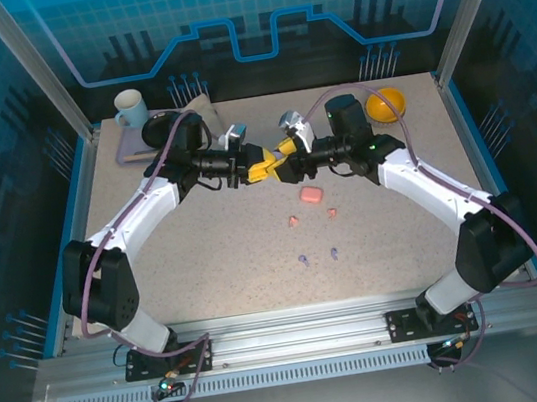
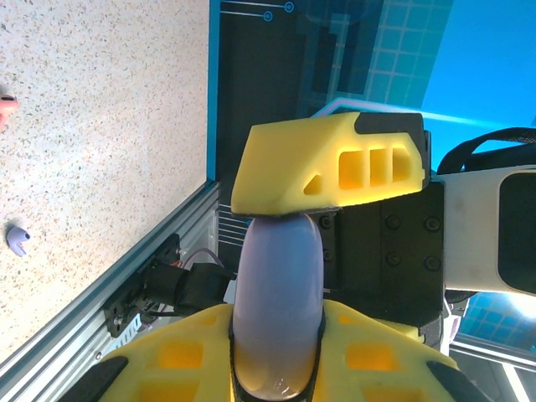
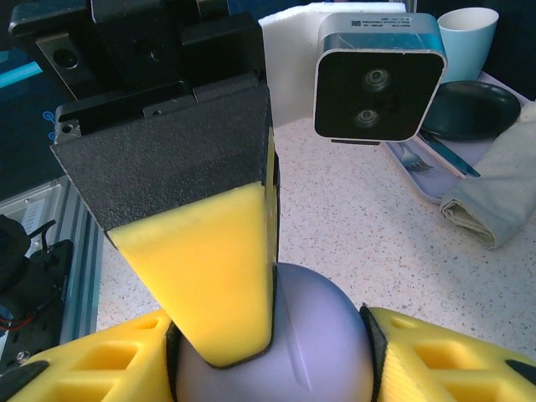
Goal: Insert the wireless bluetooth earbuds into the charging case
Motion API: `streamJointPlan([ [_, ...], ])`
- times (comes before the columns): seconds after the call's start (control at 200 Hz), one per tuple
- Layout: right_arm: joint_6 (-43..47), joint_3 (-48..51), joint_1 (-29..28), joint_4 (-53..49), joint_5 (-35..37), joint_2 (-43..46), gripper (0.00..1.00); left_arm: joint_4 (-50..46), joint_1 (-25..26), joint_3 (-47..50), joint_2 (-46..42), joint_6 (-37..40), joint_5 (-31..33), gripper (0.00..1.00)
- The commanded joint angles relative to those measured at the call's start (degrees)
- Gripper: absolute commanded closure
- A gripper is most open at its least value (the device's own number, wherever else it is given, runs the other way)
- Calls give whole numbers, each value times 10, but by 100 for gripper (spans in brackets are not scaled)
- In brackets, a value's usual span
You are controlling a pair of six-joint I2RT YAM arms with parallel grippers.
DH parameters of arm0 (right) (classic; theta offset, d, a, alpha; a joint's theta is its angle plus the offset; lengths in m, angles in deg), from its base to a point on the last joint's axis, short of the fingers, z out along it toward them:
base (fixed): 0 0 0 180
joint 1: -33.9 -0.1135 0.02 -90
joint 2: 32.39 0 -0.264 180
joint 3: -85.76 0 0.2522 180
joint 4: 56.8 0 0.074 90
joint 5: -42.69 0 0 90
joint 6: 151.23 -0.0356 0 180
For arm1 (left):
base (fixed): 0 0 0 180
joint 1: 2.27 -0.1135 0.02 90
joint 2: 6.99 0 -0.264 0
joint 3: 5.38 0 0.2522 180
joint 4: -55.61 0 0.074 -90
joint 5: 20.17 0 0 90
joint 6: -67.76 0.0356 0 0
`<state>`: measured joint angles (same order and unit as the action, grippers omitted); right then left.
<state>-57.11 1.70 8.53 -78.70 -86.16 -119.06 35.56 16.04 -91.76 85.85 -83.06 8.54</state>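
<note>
Top external, upper middle of frame: your left gripper [image 1: 262, 170] and right gripper [image 1: 286, 158] met fingertip to fingertip above the table [image 1: 207, 261]. The left fingers were clamped on the purple case [image 2: 278, 310], which stood upright between them at lower centre of the left wrist view. — Obs. 1

Right wrist agreed. The same case sat at bottom centre with your right fingers closing about it, pads touching both sides as far as I could see. How firmly they bit, I could not tell. — Obs. 2

Earbuds: none were in a case. The pink buds [image 1: 293, 222] lay right of centre, just below the pink case [image 1: 310, 195]. The purple buds [image 1: 302, 258] lay lower down, near each other. All four were well apart from both grippers. — Obs. 1

Handling, my judgement only. The case looked a light, stiff, glossy shell, rounded all over, so it was likely to slip or twist in your pads. I would have held it across the broad flanks, one gripper on the body, the other on the lid end. The buds looked tiny, light, hard and smooth. They were apt to squirt out under a pinch, so you would have done best to take each one across its narrow body, fingertips low to the table. — Obs. 2
</note>
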Motion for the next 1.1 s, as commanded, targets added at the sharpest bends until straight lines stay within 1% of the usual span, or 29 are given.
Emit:
streamJointPlan([
  [0.0, 0, -23, -7, 0, -9, -10, 54, -84, 2, -18, 4, -28, -22, 86],
  [0.145, -3, -26, -6, -1, -11, -12, 55, -90, 2, -19, 4, -23, -22, 83],
  [0.255, -5, -29, -6, -3, -12, -14, 56, -93, 2, -19, 4, -20, -22, 78],
  [0.31, -4, -31, -6, -5, -12, -14, 56, -93, 2, -19, 3, -20, -22, 72],
  [0.34, -4, -32, -6, -7, -11, -16, 59, -94, 2, -20, 3, -20, -22, 69],
  [0.405, -3, -33, -6, -9, -9, -17, 59, -94, 2, -21, 1, -18, -24, 62],
  [0.48, -3, -35, -5, -9, -7, -19, 59, -96, 2, -22, -1, -16, -24, 59],
  [0.565, -6, -37, -4, -8, -7, -23, 59, -99, 2, -22, -3, -12, -27, 59],
  [0.63, -7, -37, -2, -7, -7, -24, 59, -106, 2, -21, -5, -6, -27, 61],
  [0.675, -8, -38, -2, -7, -7, -25, 59, -109, 2, -20, -6, -2, -28, 63],
  [0.765, -8, -39, 0, -8, -7, -28, 59, -117, 2, -20, -9, 5, -28, 73],
  [0.86, -9, -40, 1, -8, -8, -31, 59, -119, 2, -19, -11, 9, -29, 76],
  [0.94, -11, -40, 1, -7, -7, -34, 59, -119, 2, -20, -11, 12, -30, 76],
  [1.04, -12, -40, 1, -6, -8, -37, 59, -116, 2, -21, -12, 13, -33, 70],
  [1.096, -12, -40, 2, -5, -8, -38, 59, -116, 2, -23, -13, 16, -37, 69],
])
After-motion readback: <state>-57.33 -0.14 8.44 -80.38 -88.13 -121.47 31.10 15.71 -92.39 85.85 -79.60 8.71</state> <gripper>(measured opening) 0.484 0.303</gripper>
